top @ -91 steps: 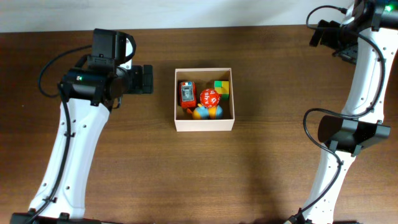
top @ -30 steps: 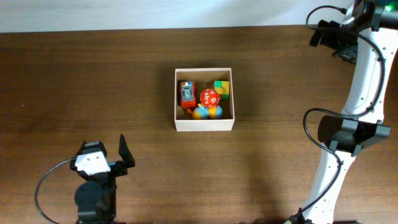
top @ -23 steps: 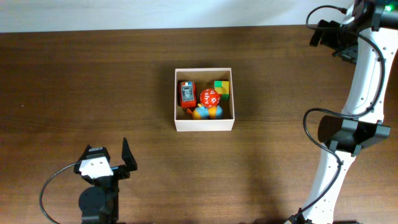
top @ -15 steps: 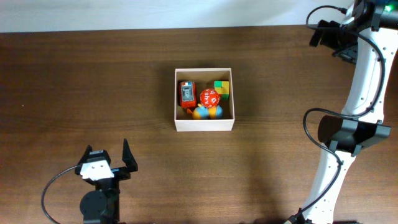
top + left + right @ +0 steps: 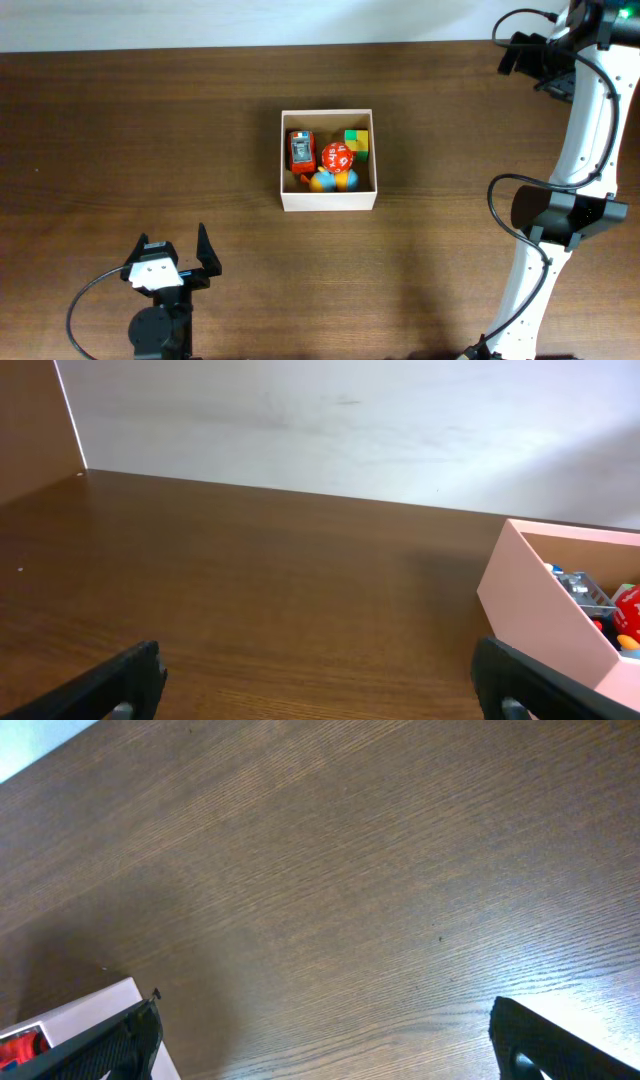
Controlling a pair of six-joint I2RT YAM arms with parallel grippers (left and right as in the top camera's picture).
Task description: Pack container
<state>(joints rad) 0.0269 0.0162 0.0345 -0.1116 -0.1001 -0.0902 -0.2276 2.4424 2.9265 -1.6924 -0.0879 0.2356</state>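
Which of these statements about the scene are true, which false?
1. The square white-walled container with a tan cardboard interior holds several small toys. True.
2. The left gripper is shut on a toy. False: it is open and empty.
3. The red round toy with white markings lies on the brown wooden table outside the container. False: it sits inside.
4. The right gripper is open and holds nothing. True.

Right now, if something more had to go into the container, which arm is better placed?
Left, probably: the left gripper stands open with the container ahead in its wrist view; the right gripper, also open, catches only its corner.
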